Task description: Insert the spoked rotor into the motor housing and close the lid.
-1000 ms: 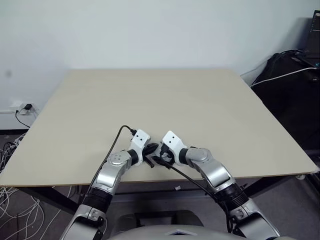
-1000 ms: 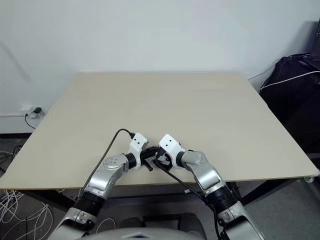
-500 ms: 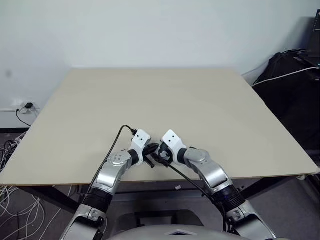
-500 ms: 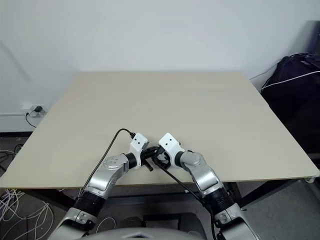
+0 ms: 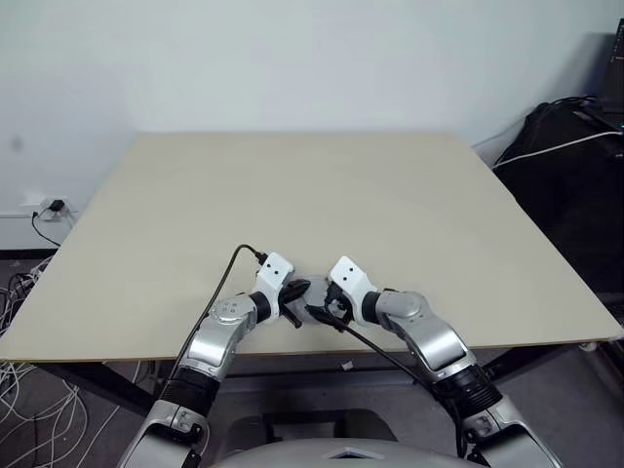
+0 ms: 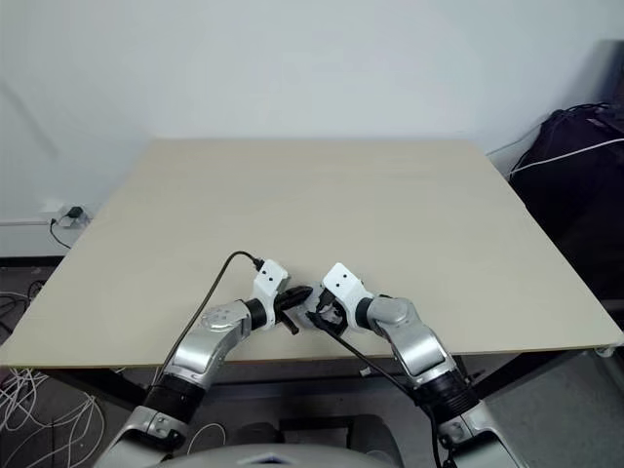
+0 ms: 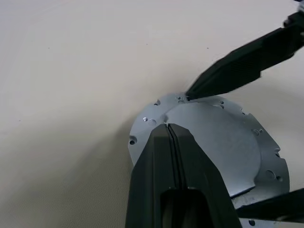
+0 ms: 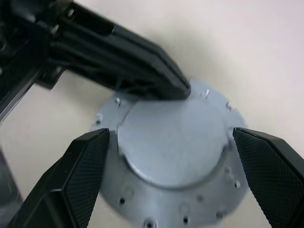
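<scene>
On the beige table [image 5: 322, 195], near its front edge, the two grippers meet over a round silver-grey metal part, which looks like the lid [image 8: 175, 142] of the task. It lies flat on the table; it has a raised smooth disc in the middle and a wider flange with small holes around it. The left gripper [image 7: 170, 129] has its two black fingers pressed together, and their tip rests on the top of the lid, near the edge of the raised disc. The right gripper [image 8: 173, 156] has its fingers [image 8: 76, 175] spread wide, one on each side of the lid; whether they touch its rim I cannot tell. The spoked rotor and the motor housing cannot be made out. In the head view both grippers are close together, with the lid between them [image 5: 317, 292]
</scene>
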`<state>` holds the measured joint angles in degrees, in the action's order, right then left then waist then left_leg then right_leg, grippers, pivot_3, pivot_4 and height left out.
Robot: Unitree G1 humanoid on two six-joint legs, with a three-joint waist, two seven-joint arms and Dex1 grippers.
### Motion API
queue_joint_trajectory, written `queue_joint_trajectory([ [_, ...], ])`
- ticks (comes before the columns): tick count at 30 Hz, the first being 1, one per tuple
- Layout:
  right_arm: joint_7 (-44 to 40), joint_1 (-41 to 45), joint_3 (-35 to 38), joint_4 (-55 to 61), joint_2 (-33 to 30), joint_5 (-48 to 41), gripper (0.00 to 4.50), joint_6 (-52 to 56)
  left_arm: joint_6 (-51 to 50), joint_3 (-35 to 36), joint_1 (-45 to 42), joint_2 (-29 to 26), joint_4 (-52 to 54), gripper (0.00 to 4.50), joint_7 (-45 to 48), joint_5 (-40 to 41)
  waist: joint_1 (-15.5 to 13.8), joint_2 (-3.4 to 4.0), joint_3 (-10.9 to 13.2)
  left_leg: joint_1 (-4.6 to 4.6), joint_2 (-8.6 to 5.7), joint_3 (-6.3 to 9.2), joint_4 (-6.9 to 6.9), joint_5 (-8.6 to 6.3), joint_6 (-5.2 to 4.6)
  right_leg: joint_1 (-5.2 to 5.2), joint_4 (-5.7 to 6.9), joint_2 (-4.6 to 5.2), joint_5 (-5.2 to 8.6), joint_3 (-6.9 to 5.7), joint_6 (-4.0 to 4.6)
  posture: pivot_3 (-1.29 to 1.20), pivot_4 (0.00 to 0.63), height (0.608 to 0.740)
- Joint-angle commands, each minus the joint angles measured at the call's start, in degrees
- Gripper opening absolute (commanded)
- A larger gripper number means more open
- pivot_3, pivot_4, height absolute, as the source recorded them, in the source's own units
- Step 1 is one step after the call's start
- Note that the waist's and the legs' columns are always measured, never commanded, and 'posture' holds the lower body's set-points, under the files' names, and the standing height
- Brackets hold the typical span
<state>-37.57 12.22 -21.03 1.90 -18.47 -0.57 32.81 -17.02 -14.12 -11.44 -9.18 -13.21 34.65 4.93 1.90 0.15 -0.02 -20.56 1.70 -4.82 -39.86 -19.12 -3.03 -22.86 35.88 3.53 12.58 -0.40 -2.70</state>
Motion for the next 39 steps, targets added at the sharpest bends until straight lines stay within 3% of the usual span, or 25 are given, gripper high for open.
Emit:
queue_joint_trajectory([
  [1,-0.9,0.0,0.5,2.7,-1.3,-0.7,4.47,0.5,-1.4,-0.8,0.9,-0.1,-0.3,0.0,-0.1,-0.5,0.0,-0.01,0.0,0.0,0.0,0.0,0.0,0.0,0.0,0.0,0.0,0.0,0.0,0.0,0.0,0.0,0.0,0.74],
  [14,1.0,-1.6,6.5,7.4,-4.2,-3.0,4.47,3.2,-1.1,-1.1,0.7,0.2,-0.8,0.0,0.0,-0.4,-0.5,-0.09,0.1,-0.05,0.01,0.0,0.01,-0.01,-0.01,-0.04,-0.02,0.02,0.01,0.0,0.0,0.0,0.0,0.74],
  [23,3.6,-3.7,18.5,11.0,-0.6,-14.2,4.47,19.0,-1.0,-1.1,0.9,0.1,-0.8,0.0,0.1,-0.5,-0.7,-0.11,0.1,-0.09,0.22,0.01,0.01,-0.02,-0.03,-0.06,-0.03,0.04,0.02,0.0,0.01,0.0,0.0,0.74],
  [33,15.0,-1.1,33.3,7.8,11.9,-24.1,4.47,37.2,-1.0,-1.2,1.2,0.1,-0.6,0.0,0.2,-0.5,-0.7,-0.02,0.1,-0.11,0.28,-0.01,0.02,-0.02,-0.03,-0.1,-0.01,0.03,0.02,-0.01,0.02,0.0,0.0,0.74],
  [39,20.2,0.8,38.8,6.5,17.5,-27.0,4.47,41.7,-1.1,-1.2,1.2,0.1,-0.6,0.0,0.3,-0.5,-0.6,0.1,0.0,-0.15,0.28,-0.02,0.09,-0.02,-0.02,-0.16,-0.01,0.03,0.02,-0.01,0.03,0.0,0.0,0.74],
])
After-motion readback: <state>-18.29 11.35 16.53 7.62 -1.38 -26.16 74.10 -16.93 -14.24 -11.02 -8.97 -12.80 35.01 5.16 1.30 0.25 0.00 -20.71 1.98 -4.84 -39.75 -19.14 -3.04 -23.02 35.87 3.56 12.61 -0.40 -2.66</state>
